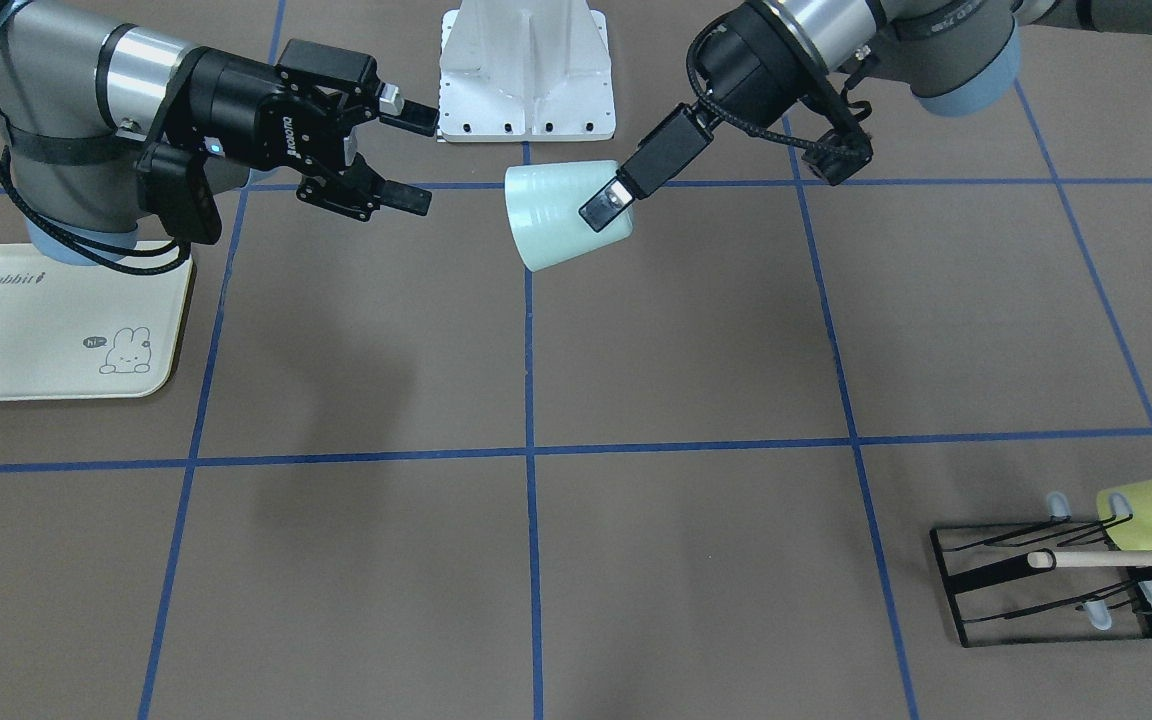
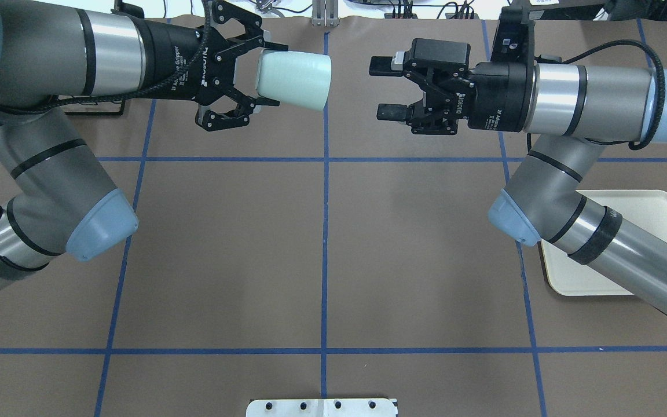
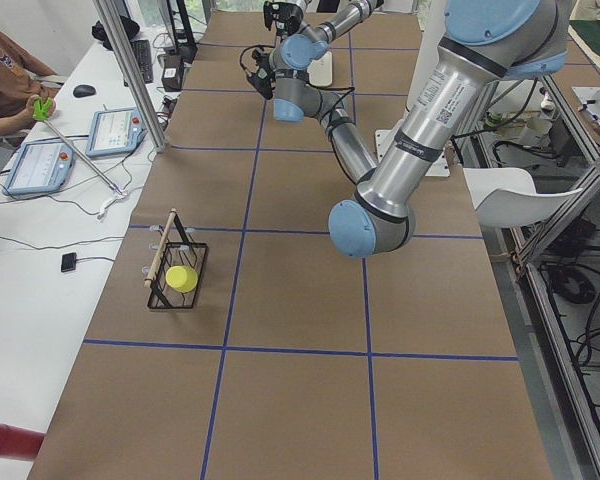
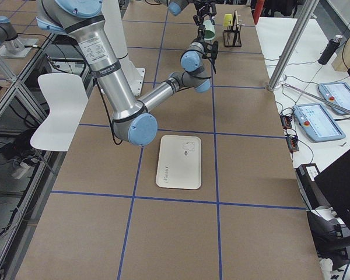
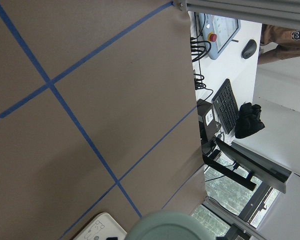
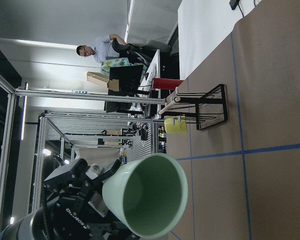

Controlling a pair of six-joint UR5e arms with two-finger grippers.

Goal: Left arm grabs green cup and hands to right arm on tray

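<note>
Nearest the right wrist camera, the green cup (image 6: 145,200) hangs sideways above the bench (image 2: 223,260), clenched by the left pincer (image 2: 265,74), mouth toward the released right pincer (image 2: 381,88): handover pending, so that pincer likely must advance and grip the rim.

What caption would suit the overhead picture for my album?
Left gripper holds the green cup sideways, its mouth toward the open right gripper.
</note>
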